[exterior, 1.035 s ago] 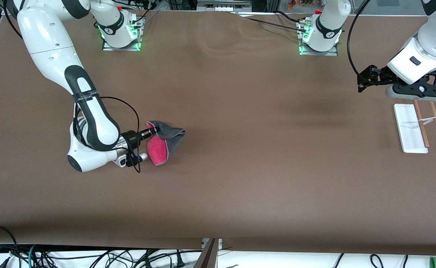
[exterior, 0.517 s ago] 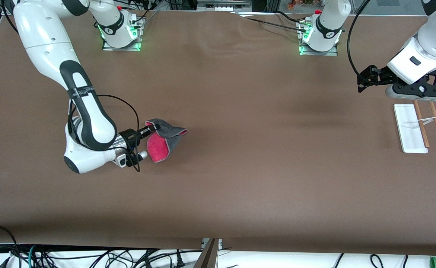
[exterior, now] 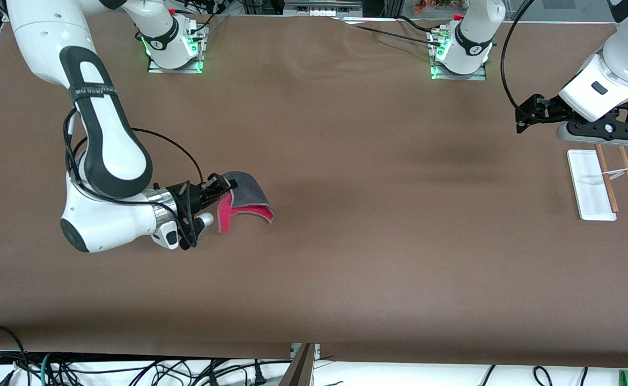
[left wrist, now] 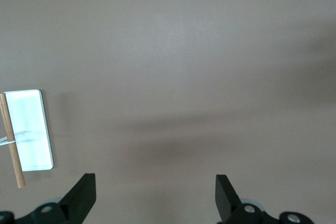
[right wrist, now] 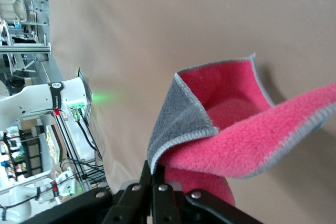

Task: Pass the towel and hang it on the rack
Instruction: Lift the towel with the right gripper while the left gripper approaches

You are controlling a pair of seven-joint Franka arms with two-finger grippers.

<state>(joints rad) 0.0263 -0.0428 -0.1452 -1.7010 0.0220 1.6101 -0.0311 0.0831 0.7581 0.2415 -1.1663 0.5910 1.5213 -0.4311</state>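
Observation:
The towel [exterior: 246, 201], dark grey on one side and pinkish-red on the other, hangs folded from my right gripper [exterior: 222, 187] above the table toward the right arm's end. The gripper is shut on the towel's edge; in the right wrist view the closed gripper [right wrist: 153, 174] pinches the grey-edged corner of the towel [right wrist: 236, 129]. The rack [exterior: 603, 182], a white base with two wooden rods, sits at the left arm's end. My left gripper [exterior: 523, 115] hovers open and empty beside the rack; in the left wrist view the gripper [left wrist: 155, 198] shows its fingers wide apart, with the rack [left wrist: 26, 129] at the edge.
The brown table surface [exterior: 378, 241] stretches between the two arms. The arm bases [exterior: 174, 48] stand along the table's farther edge. Cables hang below the table's nearer edge.
My right arm has risen and tilted, lifting the towel off the table; the towel now drapes lower from the gripper. The left arm has not moved.

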